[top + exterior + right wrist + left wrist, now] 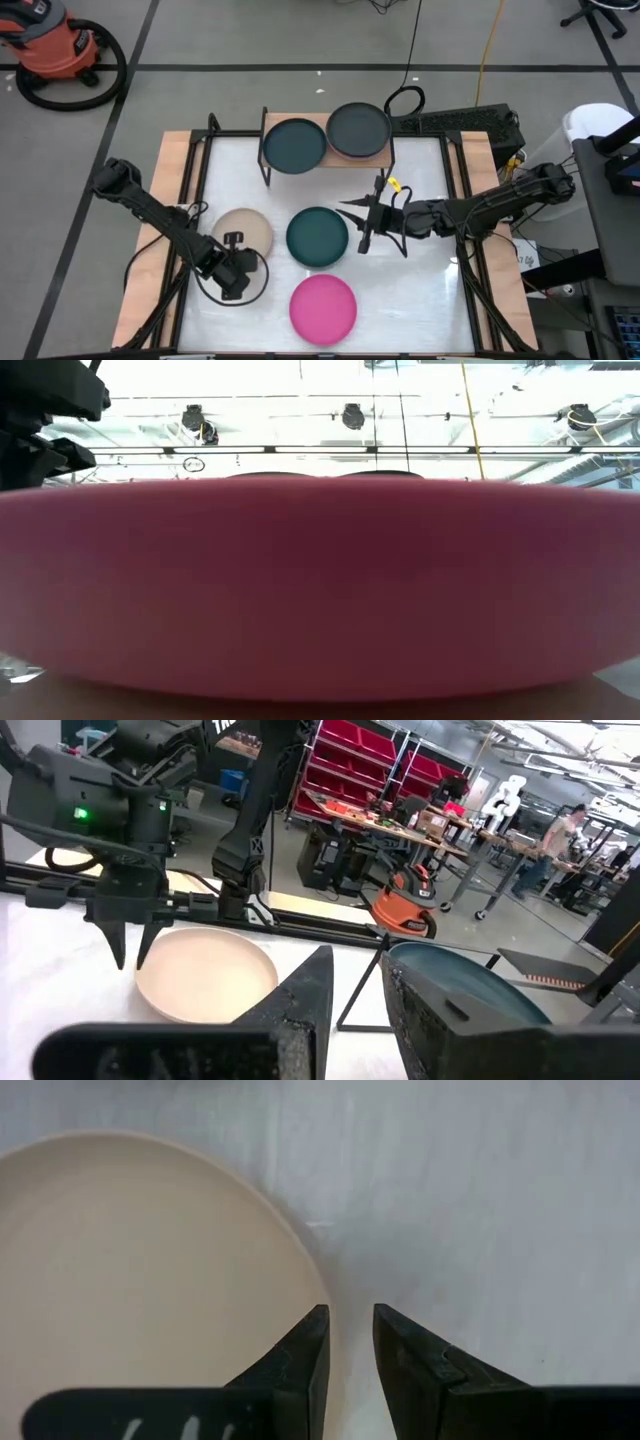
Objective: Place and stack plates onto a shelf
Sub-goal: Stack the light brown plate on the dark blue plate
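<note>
- While the shelf (325,125) at the worktop's (430,290) far edge carries a teal plate (295,146) and a black plate (358,129), three plates lie below.
- Left gripper (350,1342): fingers slightly parted, over the beige plate's (120,1270) rim.
- Right gripper (366,243): fingers slightly parted, empty, right of the second teal plate (317,237).
- Pink plate (323,308): nearest.

Two plates (327,138) side by side on the shelf (392,150); three more plates (317,236) on the table (420,290) before it.

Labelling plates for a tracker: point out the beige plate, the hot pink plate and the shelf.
beige plate (250,229), high view, bare centre.
hot pink plate (323,309), high view, centre.
shelf (318,120), high view, bare wooden top between plates.
</note>
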{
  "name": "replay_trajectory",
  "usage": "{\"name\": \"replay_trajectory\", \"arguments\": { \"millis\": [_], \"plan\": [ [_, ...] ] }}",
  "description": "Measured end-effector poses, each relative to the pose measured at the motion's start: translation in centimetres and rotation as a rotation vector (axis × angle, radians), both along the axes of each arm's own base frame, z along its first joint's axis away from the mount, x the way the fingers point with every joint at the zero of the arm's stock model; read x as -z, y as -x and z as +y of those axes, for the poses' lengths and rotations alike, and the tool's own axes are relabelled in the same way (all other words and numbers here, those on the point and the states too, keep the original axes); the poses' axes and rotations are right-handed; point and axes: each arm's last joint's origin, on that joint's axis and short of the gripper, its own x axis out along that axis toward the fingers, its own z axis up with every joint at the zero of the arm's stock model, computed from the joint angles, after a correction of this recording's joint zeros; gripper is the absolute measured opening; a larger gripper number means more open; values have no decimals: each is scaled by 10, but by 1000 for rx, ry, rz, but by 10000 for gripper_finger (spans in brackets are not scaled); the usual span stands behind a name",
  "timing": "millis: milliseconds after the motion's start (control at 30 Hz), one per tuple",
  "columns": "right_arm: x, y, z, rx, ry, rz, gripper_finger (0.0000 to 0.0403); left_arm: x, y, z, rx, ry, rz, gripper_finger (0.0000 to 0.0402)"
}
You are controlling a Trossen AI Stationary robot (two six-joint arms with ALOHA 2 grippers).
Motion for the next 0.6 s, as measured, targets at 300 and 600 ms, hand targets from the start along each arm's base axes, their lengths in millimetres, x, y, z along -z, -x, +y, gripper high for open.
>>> {"name": "replay_trajectory", "arguments": {
  "millis": [300, 600],
  "plan": [
    [0, 0, 0, 0, -4, -1, 75, 28, 9, 12, -74, 11, 34, 86],
    [0, 0, 0, 2, -22, -6, 75, 35, 10, 22, -90, -33, 50, 80]
  ]
}}
